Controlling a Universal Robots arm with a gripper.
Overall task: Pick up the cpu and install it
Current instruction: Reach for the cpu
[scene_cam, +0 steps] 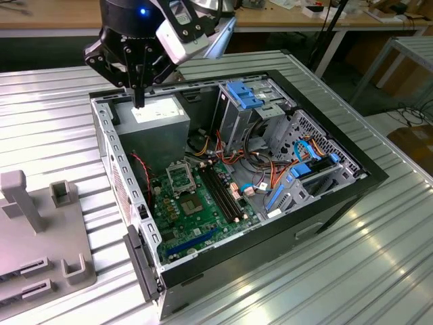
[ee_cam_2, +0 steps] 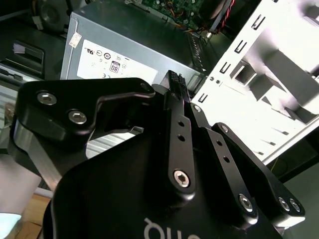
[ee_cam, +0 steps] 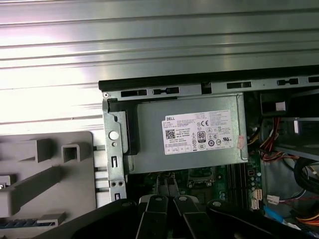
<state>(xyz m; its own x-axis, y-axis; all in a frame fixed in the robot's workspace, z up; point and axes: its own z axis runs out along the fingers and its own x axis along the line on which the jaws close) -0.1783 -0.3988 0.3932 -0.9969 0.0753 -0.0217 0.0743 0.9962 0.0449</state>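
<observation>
My gripper [scene_cam: 139, 101] hovers, fingers together, just above the power supply [scene_cam: 162, 115]; where the cpu is I cannot tell. Beyond the power supply lies the socket [scene_cam: 179, 177], red wires [scene_cam: 143, 169] beside it: descending carelessly, I could clip the supply's edge or snag those wires.

In the first wrist view a white label [ee_cam: 198, 131] stood on the grey power supply [ee_cam: 149, 144] — it carried rows of small print, a square code, a boxed number and several round signs. In the second wrist view pale letters, cut off by the edge, stood on the black body of the gripper [ee_cam_2: 174, 82].
</observation>
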